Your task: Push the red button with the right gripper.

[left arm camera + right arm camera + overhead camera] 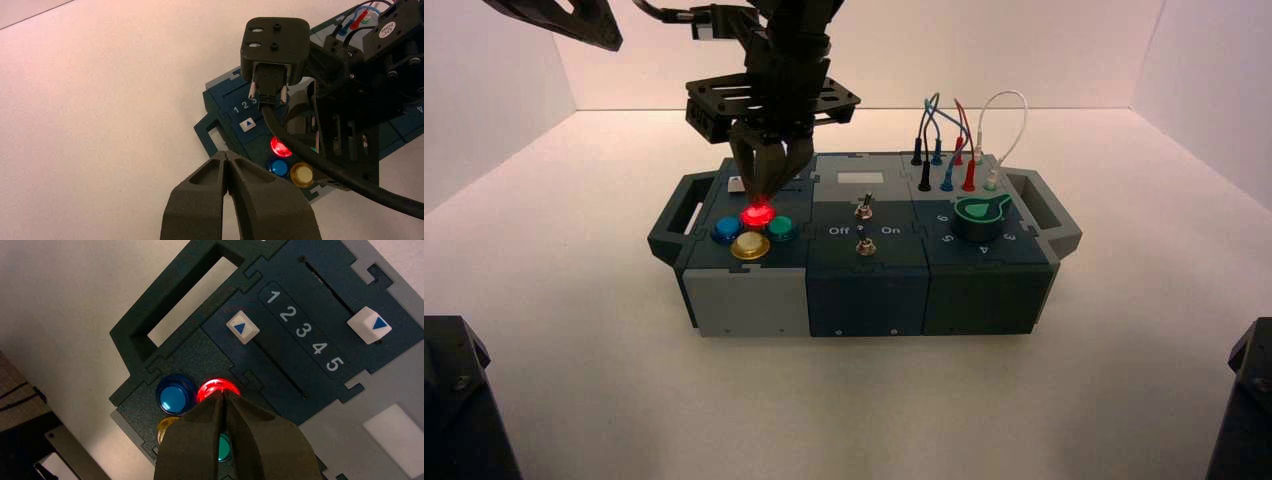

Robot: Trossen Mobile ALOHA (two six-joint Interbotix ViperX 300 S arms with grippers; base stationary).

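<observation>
The red button [757, 213] glows bright red on the left block of the box [864, 290], behind the blue, cream-yellow and green buttons. My right gripper [762, 195] points straight down with its shut tips on the red button. In the right wrist view its tips [223, 396] touch the lit button [212, 388]. The left wrist view shows the button [280, 147] lit beneath the right arm. My left gripper [226, 154] is shut and empty, held off the box's left end.
Blue button [174, 394], green button [225, 447] and cream-yellow button [750, 246] crowd the red one. Two white slider caps [242, 329] flank numbers 1 to 5. Toggle switches [864, 208], a green knob [980, 212] and wires [954, 140] lie to the right.
</observation>
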